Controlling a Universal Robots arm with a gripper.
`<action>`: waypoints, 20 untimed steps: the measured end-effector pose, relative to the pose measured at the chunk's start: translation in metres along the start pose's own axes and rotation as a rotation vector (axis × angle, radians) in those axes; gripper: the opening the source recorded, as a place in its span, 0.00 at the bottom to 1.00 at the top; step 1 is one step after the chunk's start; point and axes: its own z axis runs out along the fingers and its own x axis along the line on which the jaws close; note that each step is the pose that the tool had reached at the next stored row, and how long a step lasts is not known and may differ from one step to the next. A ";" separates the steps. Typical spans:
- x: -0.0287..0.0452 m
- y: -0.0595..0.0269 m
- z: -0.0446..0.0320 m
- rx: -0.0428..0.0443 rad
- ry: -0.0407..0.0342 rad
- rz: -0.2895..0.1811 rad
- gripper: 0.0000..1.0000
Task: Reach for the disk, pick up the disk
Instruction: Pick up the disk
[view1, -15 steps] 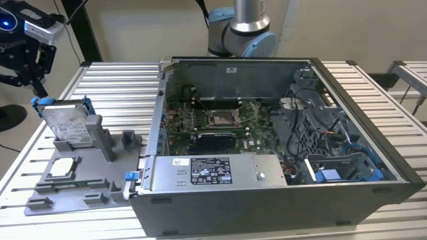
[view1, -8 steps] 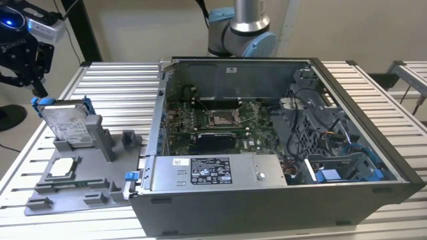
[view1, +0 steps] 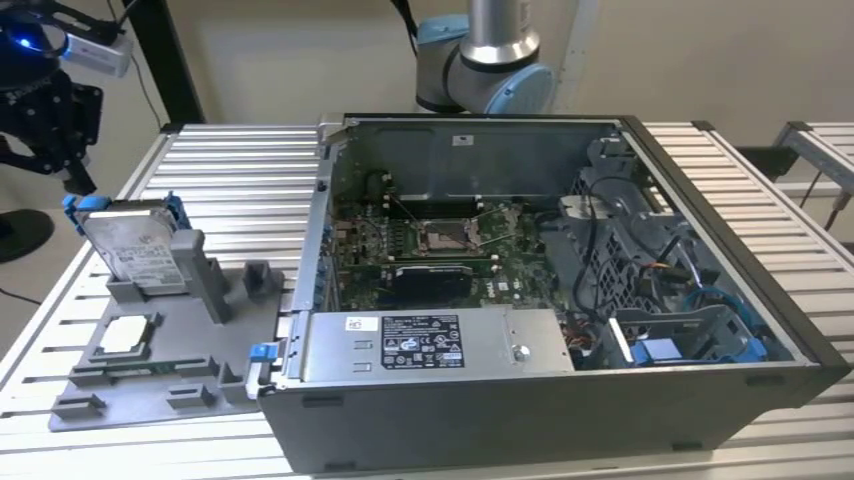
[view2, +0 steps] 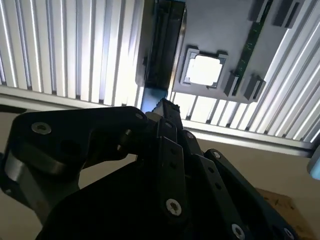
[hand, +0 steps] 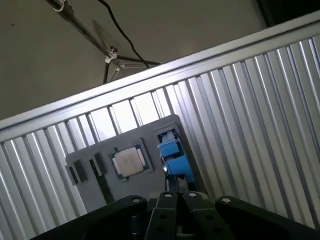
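The disk (view1: 134, 250) stands on edge in a slot of the grey holder plate (view1: 147, 385) at the exterior view's left. It is silver with a white label and a blue bracket along its upper edge. My black gripper (view1: 78, 183) hangs just above that upper end, its tip close to the blue bracket. In the first wrist view the blue bracket of the disk (hand: 173, 152) lies just beyond the gripper (hand: 178, 195), whose fingers sit together. The second wrist view shows the disk (view2: 162, 50) edge-on past the gripper (view2: 167, 106).
A small silver chip (view1: 123, 335) lies in the holder plate beside the disk, seen in both wrist views (view2: 204, 70) (hand: 128, 161). An open computer case (view1: 534, 420) with a long grey labelled box (view1: 427, 345) stands to the exterior view's right. Ribbed metal table (view1: 227, 170) surrounds them.
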 end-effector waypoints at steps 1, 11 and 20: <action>0.0000 0.0000 0.0001 0.0000 0.0002 -0.019 0.00; 0.0000 0.0000 0.0002 -0.0007 0.0033 -0.200 0.00; 0.0000 0.0000 0.0004 -0.0013 0.0060 -0.363 0.00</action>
